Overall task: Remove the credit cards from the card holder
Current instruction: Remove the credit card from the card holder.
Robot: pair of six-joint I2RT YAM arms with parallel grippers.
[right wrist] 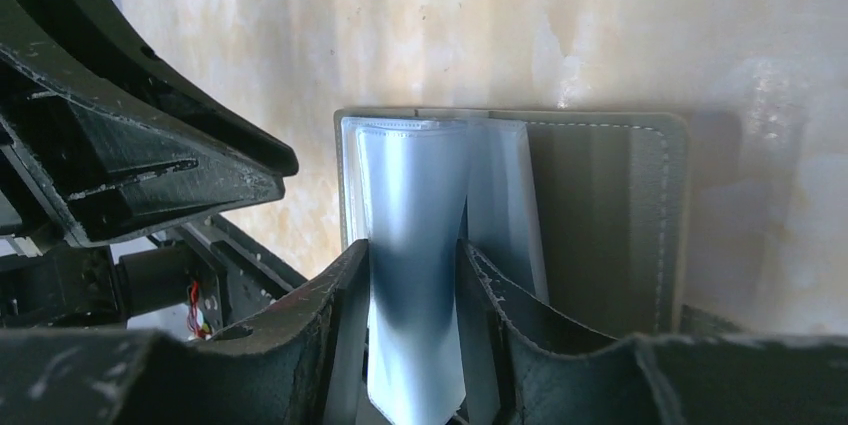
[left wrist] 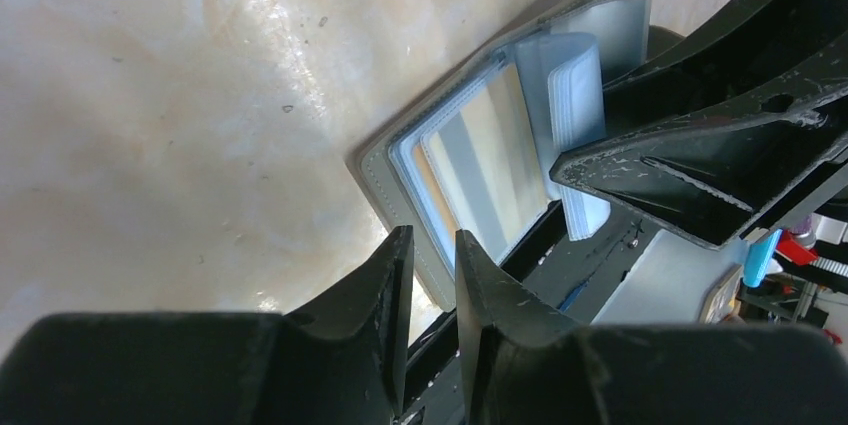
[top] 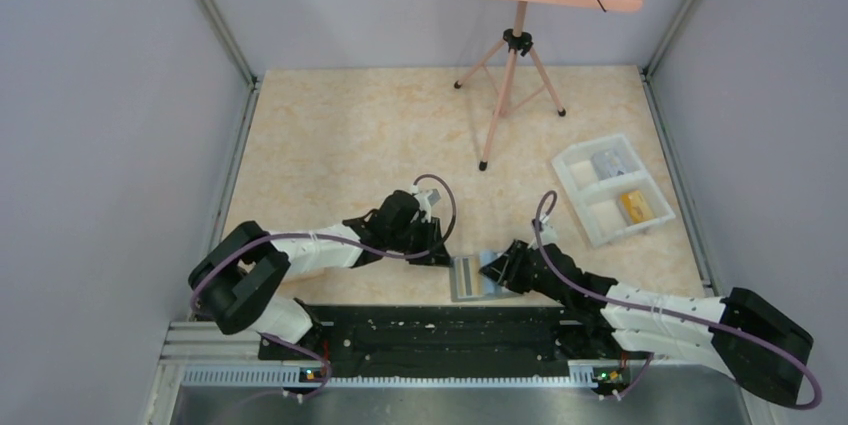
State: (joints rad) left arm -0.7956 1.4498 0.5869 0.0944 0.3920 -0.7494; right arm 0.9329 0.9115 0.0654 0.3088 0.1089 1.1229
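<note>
The card holder (top: 475,277) lies open near the table's front edge, dark grey cover down. In the left wrist view it (left wrist: 385,170) shows a yellow-striped credit card (left wrist: 490,160) in a clear pocket. My right gripper (right wrist: 412,250) is part open around a bunch of pale blue pocket leaves (right wrist: 415,185) that stand up from the grey cover (right wrist: 610,215). My left gripper (left wrist: 434,240) sits at the holder's far left corner. Its jaws are a narrow gap apart with nothing between them. In the top view both grippers, the left (top: 440,256) and the right (top: 500,270), flank the holder.
A white compartmented tray (top: 585,207) stands at the right with a yellow card (top: 634,206) and a pale grey card (top: 608,162) in it. A tripod stand (top: 510,85) is at the back. The black base rail (top: 440,330) runs just below the holder.
</note>
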